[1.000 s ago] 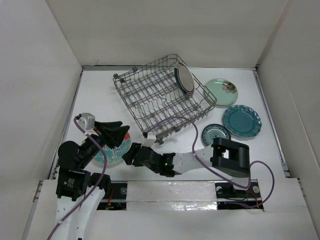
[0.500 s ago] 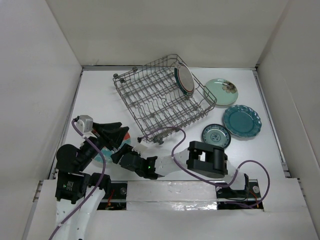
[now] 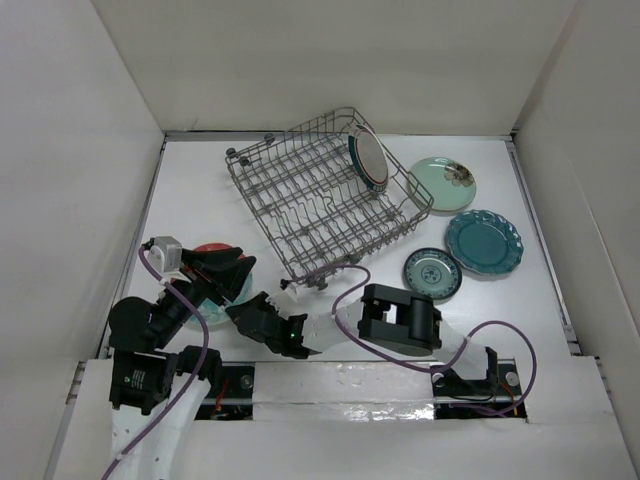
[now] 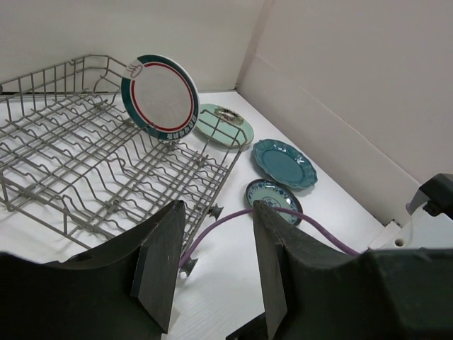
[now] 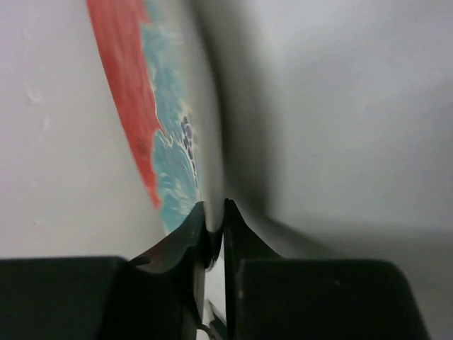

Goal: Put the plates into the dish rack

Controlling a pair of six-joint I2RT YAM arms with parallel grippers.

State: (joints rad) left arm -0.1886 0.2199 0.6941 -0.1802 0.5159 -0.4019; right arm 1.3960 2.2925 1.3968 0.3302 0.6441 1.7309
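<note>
Pinching rim of floral plate point(image 5: 157, 152): right pincer point(image 5: 214, 214).

The red-and-teal plate point(image 5: 138, 106) is glossy, the wire dish rack point(image 3: 300, 195) grey metal.

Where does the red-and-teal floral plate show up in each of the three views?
Top external: floral plate at near left, partly hidden by the left gripper.
Left wrist: not in it.
Right wrist: upper left, its rim pinched in the right gripper.
Shared landmark: the right gripper joins top external and right wrist; the dish rack joins top external and left wrist.
</note>
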